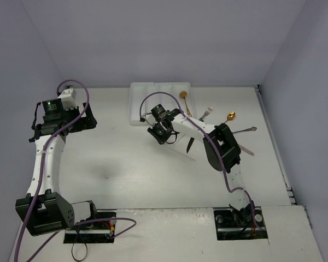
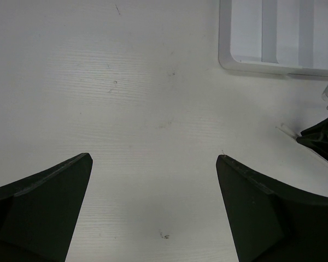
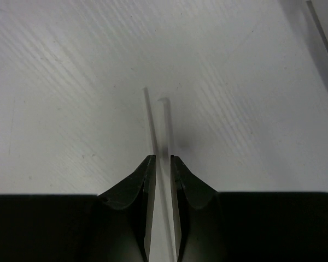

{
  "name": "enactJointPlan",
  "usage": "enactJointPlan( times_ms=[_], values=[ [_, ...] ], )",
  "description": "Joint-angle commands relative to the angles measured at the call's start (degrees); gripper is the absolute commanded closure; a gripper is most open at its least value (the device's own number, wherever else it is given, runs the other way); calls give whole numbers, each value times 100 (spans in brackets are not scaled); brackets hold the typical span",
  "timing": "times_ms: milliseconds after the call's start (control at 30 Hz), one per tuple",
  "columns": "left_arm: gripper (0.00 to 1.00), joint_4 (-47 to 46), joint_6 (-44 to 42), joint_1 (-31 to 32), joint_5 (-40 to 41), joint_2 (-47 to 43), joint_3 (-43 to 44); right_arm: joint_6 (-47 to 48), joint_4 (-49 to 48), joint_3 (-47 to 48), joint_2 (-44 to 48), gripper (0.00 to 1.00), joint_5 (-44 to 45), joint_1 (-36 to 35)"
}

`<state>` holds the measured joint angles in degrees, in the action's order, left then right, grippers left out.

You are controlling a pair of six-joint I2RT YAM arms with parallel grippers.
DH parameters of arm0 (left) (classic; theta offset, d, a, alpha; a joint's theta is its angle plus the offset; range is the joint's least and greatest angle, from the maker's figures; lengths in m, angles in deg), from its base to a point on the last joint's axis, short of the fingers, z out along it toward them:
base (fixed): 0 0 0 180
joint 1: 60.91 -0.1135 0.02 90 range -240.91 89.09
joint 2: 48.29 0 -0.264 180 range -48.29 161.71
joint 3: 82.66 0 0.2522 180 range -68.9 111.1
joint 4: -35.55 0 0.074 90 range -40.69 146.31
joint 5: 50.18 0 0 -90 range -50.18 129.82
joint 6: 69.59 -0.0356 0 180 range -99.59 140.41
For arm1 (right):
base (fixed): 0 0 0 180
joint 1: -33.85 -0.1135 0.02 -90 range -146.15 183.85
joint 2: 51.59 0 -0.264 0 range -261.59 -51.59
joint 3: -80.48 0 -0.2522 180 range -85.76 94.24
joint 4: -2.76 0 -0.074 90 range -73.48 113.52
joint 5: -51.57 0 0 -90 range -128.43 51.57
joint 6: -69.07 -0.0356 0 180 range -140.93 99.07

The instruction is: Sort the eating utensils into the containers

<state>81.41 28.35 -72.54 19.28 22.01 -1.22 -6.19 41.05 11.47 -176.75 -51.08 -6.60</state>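
The white table [image 1: 109,164] carries a white plastic rectangular cutlery tray [image 1: 138,101] at its far side, with long parallel compartments. The right arm reaches toward it, and the right gripper [image 3: 162,159] hangs just short of the tray's near edge, over the table. It is part open around a thin chopstick, seen edge-on in the wrist view. The chopstick sticks out past the fingertips and lies on the table below.

The left gripper [image 2: 154,158] is spread wide with nothing in it, well to the left of the tray and over bare table.

This looks like the picking-up step for one piece. The next move probably calls for closing the gripper on the chopstick and lifting it.

Loose pieces lie right of the tray: a slim gold spoon [image 1: 230,115], a silver fork [image 1: 208,113] and a black knife [image 1: 190,143] beside the right arm.
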Motion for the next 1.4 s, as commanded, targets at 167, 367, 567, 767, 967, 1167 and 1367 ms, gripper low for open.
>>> enactJointPlan(
  times_ms=[167, 367, 567, 767, 967, 1167, 1367],
  values=[
    [3, -257, -117, -14, -60, -25, 61, 60, 56, 562, -243, 86, 159, -16],
    [3, -257, -114, -14, -55, 1, 70, 145, 60, 631, -406, 86, 291, 28],
    [3, -248, -130, -14, -34, 28, 88, 270, 96, 542, -528, 85, 390, 73],
    [3, -241, -146, -14, -29, 27, 131, 415, 393, 314, -541, 93, 40, 125],
    [3, -265, -109, -14, -47, 27, 123, 179, 605, 147, -10, 100, -536, 125],
    [3, -370, -275, -14, -178, -86, 245, -111, 728, 331, 579, 100, -976, 125],
    [3, -637, -812, -14, -699, -369, 282, -204, 930, 768, 944, 100, -1170, 145]
  ],
)
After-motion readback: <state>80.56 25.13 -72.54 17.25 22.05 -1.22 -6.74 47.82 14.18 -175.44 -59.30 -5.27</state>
